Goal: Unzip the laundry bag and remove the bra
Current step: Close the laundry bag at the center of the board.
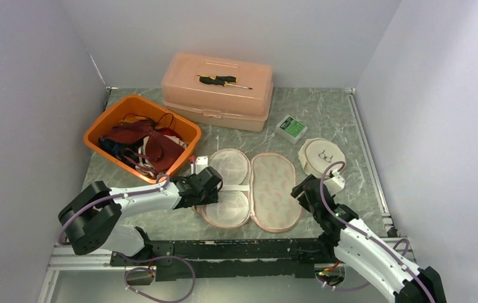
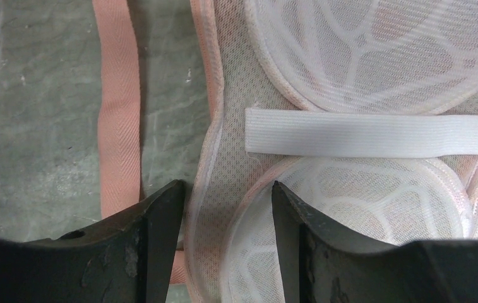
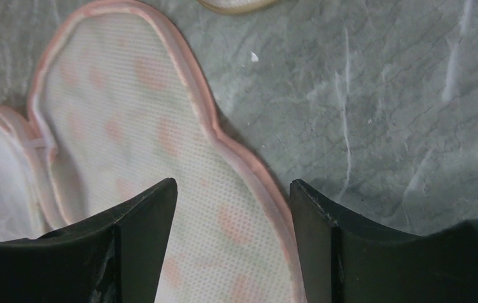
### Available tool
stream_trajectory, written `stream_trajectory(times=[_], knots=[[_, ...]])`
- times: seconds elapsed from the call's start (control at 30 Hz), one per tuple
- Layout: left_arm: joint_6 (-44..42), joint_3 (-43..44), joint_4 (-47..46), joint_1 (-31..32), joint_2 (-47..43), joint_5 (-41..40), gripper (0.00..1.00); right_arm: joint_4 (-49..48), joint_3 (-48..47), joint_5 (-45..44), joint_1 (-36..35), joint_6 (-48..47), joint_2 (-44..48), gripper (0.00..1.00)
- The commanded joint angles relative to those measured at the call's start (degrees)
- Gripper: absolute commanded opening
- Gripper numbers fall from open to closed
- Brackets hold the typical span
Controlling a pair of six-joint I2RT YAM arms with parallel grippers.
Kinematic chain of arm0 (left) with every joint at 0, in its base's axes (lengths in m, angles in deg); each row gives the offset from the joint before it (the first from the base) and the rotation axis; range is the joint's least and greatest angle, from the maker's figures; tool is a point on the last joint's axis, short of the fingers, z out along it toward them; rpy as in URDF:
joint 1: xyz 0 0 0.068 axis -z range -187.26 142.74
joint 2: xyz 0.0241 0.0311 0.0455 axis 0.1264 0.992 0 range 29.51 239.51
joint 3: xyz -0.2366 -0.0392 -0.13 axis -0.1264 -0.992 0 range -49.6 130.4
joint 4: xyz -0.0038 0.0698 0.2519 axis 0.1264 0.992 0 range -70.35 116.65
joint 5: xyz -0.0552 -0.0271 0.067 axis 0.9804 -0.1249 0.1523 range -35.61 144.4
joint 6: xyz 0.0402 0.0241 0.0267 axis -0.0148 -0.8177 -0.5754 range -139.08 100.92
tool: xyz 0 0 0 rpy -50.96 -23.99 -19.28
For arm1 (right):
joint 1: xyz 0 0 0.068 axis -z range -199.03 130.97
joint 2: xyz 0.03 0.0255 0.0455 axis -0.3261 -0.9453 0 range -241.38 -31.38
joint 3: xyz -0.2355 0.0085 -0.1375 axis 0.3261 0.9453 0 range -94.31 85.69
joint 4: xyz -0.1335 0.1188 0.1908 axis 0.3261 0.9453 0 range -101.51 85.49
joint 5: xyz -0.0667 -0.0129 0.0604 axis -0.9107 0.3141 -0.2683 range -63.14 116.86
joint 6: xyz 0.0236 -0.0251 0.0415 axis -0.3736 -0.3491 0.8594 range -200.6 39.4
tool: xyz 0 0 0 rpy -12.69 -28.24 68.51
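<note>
The grey stone desk (image 1: 324, 120) sits between pale walls (image 1: 28, 95). In the middle lies one open laundry bag (image 1: 274, 189), with two empty mesh cups in its left half. Farther back are one orange bin (image 1: 107, 126) and one pink box (image 1: 223, 95). The left end effector (image 2: 227, 189) and the right end effector (image 3: 233, 186) are both released over the bag.

Top view's bright and even for me, soft light from overhead, pale walls tinted bluish, just a thin shadow hugging the orange bin (image 1: 108, 115). Left wrist now: laundry bag (image 2: 375, 57) mesh crisp, grey stone lying between it and the pink strap (image 2: 119, 113) on the surface (image 2: 34, 95). My left tool (image 2: 227, 186) and right tool (image 3: 233, 183) read near-black, detail crushed, close edges slightly soft.
</note>
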Motion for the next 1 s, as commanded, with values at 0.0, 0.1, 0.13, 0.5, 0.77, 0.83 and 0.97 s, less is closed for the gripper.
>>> stream_trajectory(times=[0.0,0.1,0.13,0.5,0.77,0.83,0.97], knots=[[1.6,-1.6,3.5,-0.4,-1.7,-1.6,0.59,-5.6,2.1,2.0,0.2,1.3,-3.3,0.67],[1.8,-1.9,2.9,-0.4,-1.5,-0.8,0.58,-6.3,2.5,2.7,0.2,1.1,-4.7,0.61],[2.0,-1.9,2.6,-0.4,-1.4,-0.6,0.58,-6.3,2.4,2.9,0.1,0.9,-5.1,0.58],[2.7,-2.2,1.9,-0.4,-1.6,0.7,0.57,-6.7,0.4,5.8,0.0,-1.0,-13.3,0.39],[3.3,-3.6,3.0,-0.4,-5.8,0.7,0.56,-5.3,-4.7,7.8,0.0,-4.1,-24.3,0.22],[3.3,-3.8,3.0,-0.4,-6.3,0.9,0.56,-5.4,-4.8,8.3,0.0,-4.5,-24.5,0.13],[2.5,-3.9,2.4,-0.4,-7.0,1.7,0.56,-4.6,-5.2,8.1,0.0,-5.2,-22.3,0.00]])
